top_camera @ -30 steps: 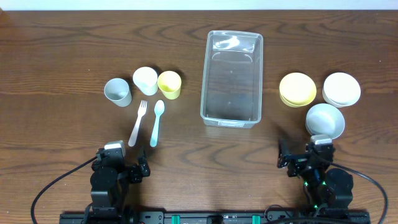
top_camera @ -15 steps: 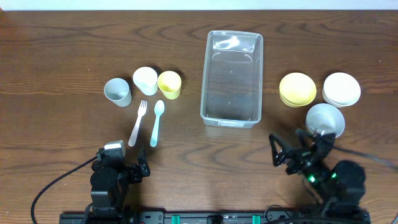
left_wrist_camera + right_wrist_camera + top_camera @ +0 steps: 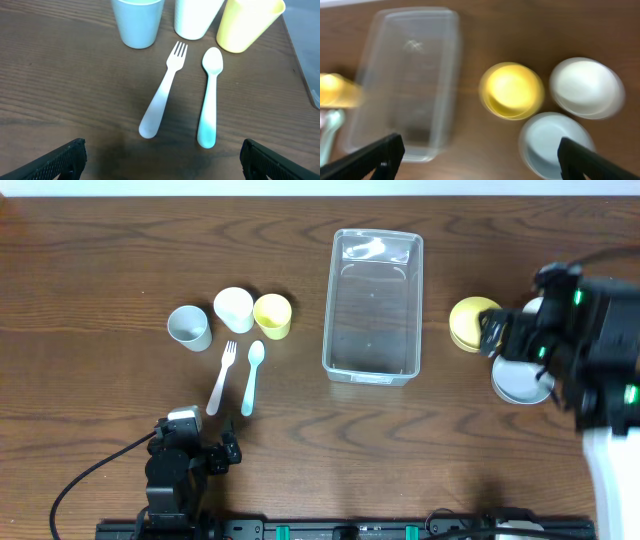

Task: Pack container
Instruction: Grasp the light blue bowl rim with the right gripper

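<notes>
The clear container point(image 3: 370, 305) stands empty at the table's middle; it also shows blurred in the right wrist view point(image 3: 405, 85). My right gripper point(image 3: 515, 340) is open and empty, raised high above the yellow bowl point(image 3: 468, 323), white bowl point(image 3: 587, 87) and grey bowl point(image 3: 520, 385). My left gripper point(image 3: 195, 440) is open and empty, low at the front left. In front of it lie a white fork point(image 3: 162, 97) and a pale blue spoon point(image 3: 209, 97). Behind them stand a grey cup point(image 3: 137, 22), white cup point(image 3: 195, 17) and yellow cup point(image 3: 247, 22).
The right arm hides the white bowl and part of the grey bowl in the overhead view. The cups point(image 3: 233, 308) stand in a row left of the container. The wooden table point(image 3: 100, 260) extends to the back edge.
My right arm has risen from the front right edge and swung back over the bowls, its camera now looking down from high up. The left arm and all objects stayed put.
</notes>
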Robot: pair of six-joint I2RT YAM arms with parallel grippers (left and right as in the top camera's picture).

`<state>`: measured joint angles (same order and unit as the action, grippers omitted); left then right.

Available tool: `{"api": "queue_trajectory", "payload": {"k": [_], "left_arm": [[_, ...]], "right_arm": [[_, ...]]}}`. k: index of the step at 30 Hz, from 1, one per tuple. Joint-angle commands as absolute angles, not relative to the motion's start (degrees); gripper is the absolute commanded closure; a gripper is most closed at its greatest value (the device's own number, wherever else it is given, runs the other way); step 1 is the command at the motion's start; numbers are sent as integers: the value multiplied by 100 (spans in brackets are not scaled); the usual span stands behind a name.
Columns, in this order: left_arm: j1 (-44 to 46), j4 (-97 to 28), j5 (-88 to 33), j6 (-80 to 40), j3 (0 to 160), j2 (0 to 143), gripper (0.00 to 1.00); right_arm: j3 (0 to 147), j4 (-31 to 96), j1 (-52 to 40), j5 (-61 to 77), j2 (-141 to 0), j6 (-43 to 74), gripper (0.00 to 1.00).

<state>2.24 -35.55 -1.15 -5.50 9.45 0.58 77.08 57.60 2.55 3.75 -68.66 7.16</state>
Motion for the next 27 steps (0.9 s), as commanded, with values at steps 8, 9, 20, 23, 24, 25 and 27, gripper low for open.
{"api": "queue_trajectory", "payload": {"k": [8,9,20,23,24,25,27], "left_arm": [[193,-3533,-106,-473,884,32,2],[193,-3533,-106,-473,884,32,2],[193,-3533,-106,-473,886,32,2],[193,-3533,-106,-473,884,32,2],[193,-3533,-106,-473,884,32,2],[193,-3531,-106,-473,884,32,2],[193,-3533,-106,-473,886,32,2]], "right_arm": [[8344,6108,1761,49,-8796,534,1],[8344,6095,1868,47,-8914,574,1],[8337,5852,2217,-158,-10101,814,2],[8243,5867,2235,-287,-10451,910,7],[8200,5863,2252,-344,-10556,945,8],[8130,5852,2283,-440,-10698,1004,9],[8018,5848,2357,-493,-10897,1087,11]]}}
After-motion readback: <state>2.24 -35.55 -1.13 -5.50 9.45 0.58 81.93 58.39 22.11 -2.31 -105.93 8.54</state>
